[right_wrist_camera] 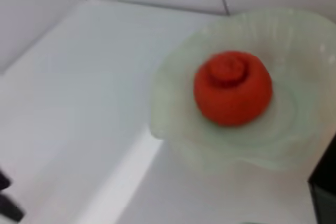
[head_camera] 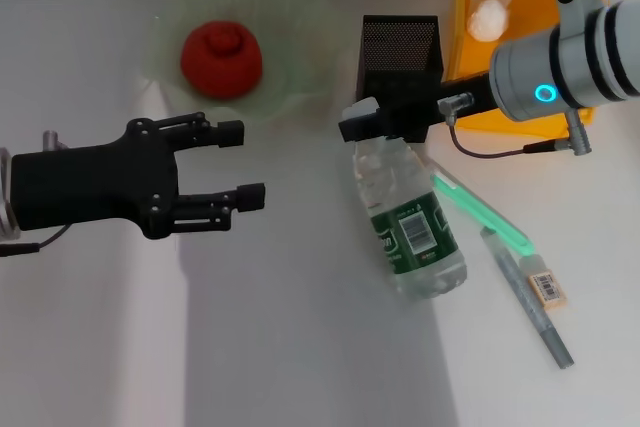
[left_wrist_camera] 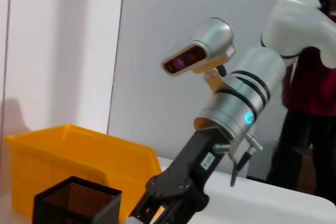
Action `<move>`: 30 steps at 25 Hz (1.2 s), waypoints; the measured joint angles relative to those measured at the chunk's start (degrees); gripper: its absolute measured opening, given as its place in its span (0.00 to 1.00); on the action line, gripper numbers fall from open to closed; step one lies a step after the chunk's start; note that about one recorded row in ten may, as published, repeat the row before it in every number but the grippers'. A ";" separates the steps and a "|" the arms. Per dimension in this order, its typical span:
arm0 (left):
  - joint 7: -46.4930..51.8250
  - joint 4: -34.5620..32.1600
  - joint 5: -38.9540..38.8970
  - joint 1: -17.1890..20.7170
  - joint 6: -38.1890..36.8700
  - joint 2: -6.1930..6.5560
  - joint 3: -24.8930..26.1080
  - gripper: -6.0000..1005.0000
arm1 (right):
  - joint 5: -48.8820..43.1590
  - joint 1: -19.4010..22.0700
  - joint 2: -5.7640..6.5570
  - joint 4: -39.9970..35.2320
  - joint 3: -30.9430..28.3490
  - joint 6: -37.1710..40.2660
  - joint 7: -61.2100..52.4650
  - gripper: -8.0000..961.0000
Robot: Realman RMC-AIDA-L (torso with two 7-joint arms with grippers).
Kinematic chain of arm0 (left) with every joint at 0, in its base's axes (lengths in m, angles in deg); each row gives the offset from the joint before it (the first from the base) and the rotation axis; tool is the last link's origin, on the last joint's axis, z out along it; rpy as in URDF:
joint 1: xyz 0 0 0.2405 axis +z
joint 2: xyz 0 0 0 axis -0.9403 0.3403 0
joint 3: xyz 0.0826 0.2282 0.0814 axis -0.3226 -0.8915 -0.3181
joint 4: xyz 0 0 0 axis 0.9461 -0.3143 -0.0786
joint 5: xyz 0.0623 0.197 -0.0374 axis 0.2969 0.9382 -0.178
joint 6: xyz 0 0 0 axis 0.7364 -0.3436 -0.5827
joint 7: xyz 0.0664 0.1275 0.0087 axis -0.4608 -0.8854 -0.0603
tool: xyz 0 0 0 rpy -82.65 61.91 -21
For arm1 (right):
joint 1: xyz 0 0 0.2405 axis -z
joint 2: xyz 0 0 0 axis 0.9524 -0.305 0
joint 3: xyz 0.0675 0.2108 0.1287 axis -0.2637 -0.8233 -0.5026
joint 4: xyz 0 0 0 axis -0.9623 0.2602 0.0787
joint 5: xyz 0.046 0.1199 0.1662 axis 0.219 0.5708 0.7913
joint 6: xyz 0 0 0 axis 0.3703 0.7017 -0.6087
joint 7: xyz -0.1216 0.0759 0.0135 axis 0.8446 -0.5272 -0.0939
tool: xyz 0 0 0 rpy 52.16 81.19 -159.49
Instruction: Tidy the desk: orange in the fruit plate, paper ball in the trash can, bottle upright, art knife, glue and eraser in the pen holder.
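Clear plastic bottle (head_camera: 413,227) tilted, cap end raised, long axis from cap at 11 o'clock to base at 5 o'clock. Right pincer (head_camera: 360,119) directly at the cap end, just in front of the pen holder (head_camera: 400,55); whether clamped on the cap, impossible to tell. Far nearer than the left pincer (head_camera: 243,163), jaws apart, at 9 o'clock. Likely next: tipping upright.

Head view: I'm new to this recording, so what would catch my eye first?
The red orange sits in the pale green fruit plate at the far left. In the middle, the right pincer is right at the cap end of the tilted bottle, before the pen holder. The left pincer hovers open nearby.
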 joint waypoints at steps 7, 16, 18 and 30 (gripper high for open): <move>-0.03 0.31 -0.10 1.01 -0.11 -0.09 4.80 0.79 | 15.37 6.66 0.15 -1.91 -0.74 -0.53 14.24 0.45; -1.04 2.29 -0.32 1.50 -0.29 -0.01 9.28 0.79 | 32.02 9.74 0.14 1.73 -1.83 -0.64 30.96 0.45; -1.87 3.00 -0.63 1.89 -0.30 -0.11 11.40 0.79 | 35.82 9.28 0.12 4.60 -1.69 -0.71 35.42 0.45; -5.38 6.93 -0.74 3.03 0.11 0.27 21.63 0.79 | 64.11 0.45 -0.31 29.83 5.97 -0.62 69.58 0.45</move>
